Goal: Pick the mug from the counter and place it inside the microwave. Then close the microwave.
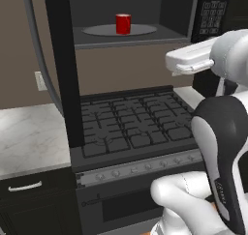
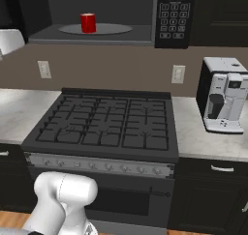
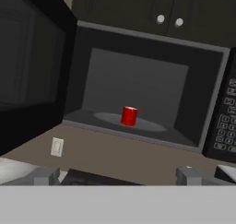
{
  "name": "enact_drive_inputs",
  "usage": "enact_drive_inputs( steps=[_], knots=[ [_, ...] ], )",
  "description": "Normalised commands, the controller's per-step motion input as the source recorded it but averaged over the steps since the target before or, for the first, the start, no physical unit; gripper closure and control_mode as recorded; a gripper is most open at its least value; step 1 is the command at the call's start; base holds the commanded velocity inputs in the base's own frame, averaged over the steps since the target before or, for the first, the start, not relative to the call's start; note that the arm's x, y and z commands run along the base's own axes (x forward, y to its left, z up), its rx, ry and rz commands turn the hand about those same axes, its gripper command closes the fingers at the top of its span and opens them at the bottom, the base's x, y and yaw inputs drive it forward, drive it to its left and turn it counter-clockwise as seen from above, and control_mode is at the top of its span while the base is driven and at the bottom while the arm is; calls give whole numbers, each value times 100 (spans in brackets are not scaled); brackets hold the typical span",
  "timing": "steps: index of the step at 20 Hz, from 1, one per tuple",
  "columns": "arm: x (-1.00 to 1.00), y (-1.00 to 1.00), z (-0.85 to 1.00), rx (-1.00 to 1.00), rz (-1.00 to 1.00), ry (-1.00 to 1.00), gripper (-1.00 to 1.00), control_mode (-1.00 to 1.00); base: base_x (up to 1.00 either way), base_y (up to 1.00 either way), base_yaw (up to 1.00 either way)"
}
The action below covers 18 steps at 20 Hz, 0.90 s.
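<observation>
One red mug point(image 1: 123, 23) is seen standing upright on the single grey turntable plate point(image 1: 97, 31) inside the one microwave point(image 1: 184, 11), at the top centre of the left base view. In the right base view the mug point(image 2: 87, 22) appears at the upper left, with one keypad panel point(image 2: 173, 14) to its right. The microwave door point(image 1: 60, 65) is shown swung wide open, running down the left of the left base view. In the hand view the mug point(image 3: 129, 116) is placed at the centre of the frame, on the plate point(image 3: 152, 124), well apart from the hand point(image 3: 117, 176), whose two fingers are spread wide at the bottom edge with nothing between them. One black gas stove point(image 2: 106, 125) is pictured below the microwave, flanked by marbled table point(image 2: 203, 139) on both sides. One white coffee machine point(image 2: 223, 101) is set on the table at the right of the right base view. Two wall outlets point(image 2: 44, 69) are counted on the brown backsplash in that view.
</observation>
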Motion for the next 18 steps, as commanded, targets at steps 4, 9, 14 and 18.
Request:
enact_drive_inputs(
  steps=[4, 9, 14, 18],
  knots=[
    [-36, 0, -2, 0, 0, -8, -100, -100, 0, 0, 0],
    [-36, 0, 0, 0, 0, -7, -100, -100, 0, 0, 0],
    [-44, 0, 0, 0, 0, -3, -100, -100, 0, 0, 0],
    [-36, 0, 0, 0, 0, 0, -100, -100, 0, 0, 0]
  ],
)
